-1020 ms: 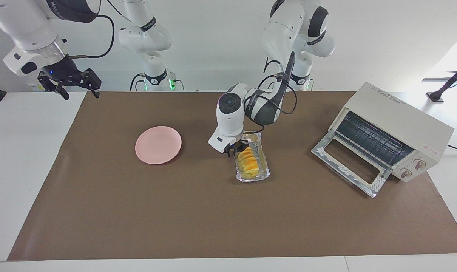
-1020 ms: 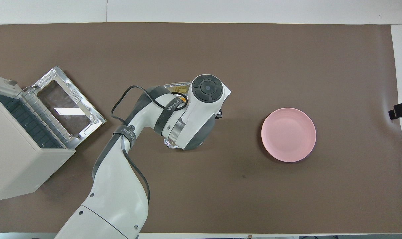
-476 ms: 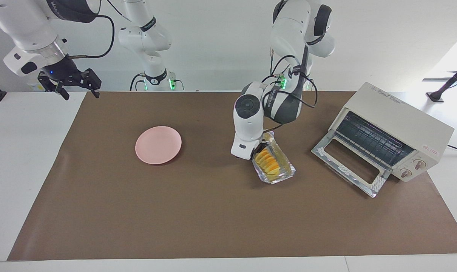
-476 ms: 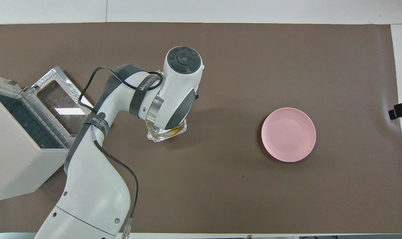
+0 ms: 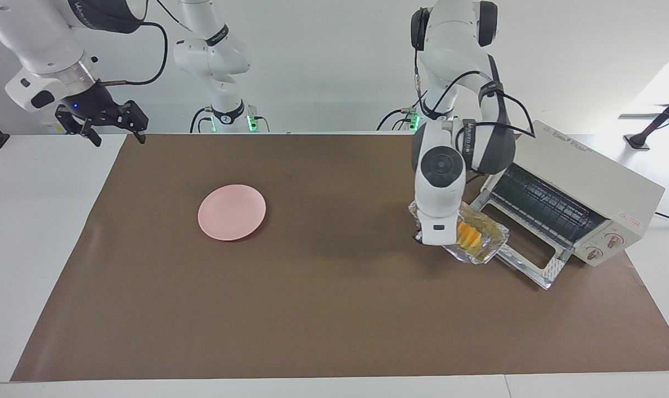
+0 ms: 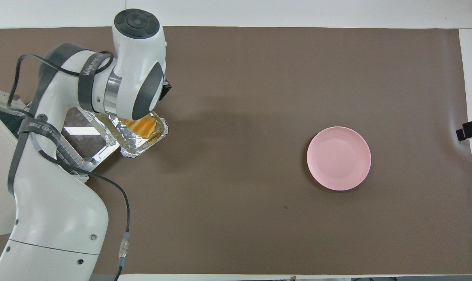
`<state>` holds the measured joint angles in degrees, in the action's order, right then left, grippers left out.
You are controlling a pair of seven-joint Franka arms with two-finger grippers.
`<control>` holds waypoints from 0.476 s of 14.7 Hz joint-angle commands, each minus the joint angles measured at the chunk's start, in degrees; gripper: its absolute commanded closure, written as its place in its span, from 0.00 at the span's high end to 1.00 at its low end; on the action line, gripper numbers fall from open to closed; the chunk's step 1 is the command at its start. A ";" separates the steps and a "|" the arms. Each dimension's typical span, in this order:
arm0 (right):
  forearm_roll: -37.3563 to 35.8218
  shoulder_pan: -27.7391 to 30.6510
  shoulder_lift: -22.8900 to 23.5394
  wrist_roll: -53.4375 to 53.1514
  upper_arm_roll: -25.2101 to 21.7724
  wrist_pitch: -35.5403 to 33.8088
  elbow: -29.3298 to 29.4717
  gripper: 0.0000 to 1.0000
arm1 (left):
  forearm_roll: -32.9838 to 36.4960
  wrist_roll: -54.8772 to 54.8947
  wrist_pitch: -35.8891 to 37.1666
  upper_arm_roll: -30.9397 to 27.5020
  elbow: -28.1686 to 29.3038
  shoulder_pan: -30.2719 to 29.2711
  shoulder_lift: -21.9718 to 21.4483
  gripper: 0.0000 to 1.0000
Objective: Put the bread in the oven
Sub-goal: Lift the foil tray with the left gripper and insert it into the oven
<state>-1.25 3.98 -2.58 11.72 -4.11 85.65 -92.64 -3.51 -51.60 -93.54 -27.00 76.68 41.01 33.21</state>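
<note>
Over oven (image 5: 578, 188) door's edge: left hand (image 5: 423, 239) clamped on foil tray (image 5: 492, 243) w/ bread (image 5: 467, 236), raised for loading; right hand (image 5: 103, 122) open, idle.

White table (image 5: 41, 232), most of its top covered by a brown paper sheet (image 5: 323, 309) with straight edges; bare white margins show at both ends and along the edge farthest from the robots. A seam line splits the white top near that edge (image 5: 505, 387). Plain pale wall (image 5: 323, 66) rises past the robots' end, no windows seen. Strong light washes out the corner at the left arm's end (image 5: 666, 77). A dark stand with a slanting rod (image 5: 652, 130) sits there. Soft shadows on the paper.
</note>
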 commanded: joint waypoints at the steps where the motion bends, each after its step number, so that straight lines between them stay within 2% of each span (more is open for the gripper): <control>1: 0.46 0.77 -1.46 -0.21 0.69 -0.13 -1.49 1.00 | 0.87 3.14 0.65 0.28 4.52 -4.44 -2.09 0.00; 4: 0.46 0.77 -1.46 -0.12 0.69 -0.13 -1.49 1.00 | 0.96 11.58 1.35 0.10 6.64 -9.00 -3.76 0.00; 7: 0.46 0.77 -1.46 -0.21 0.69 -0.13 -1.49 1.00 | 1.05 17.40 0.47 -2.86 11.81 -9.64 -6.48 0.00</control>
<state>-1.25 3.98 -2.58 11.72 -4.11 85.65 -92.64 -3.48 -36.98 -92.81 -28.03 82.78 30.72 31.14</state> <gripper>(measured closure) 0.000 0.982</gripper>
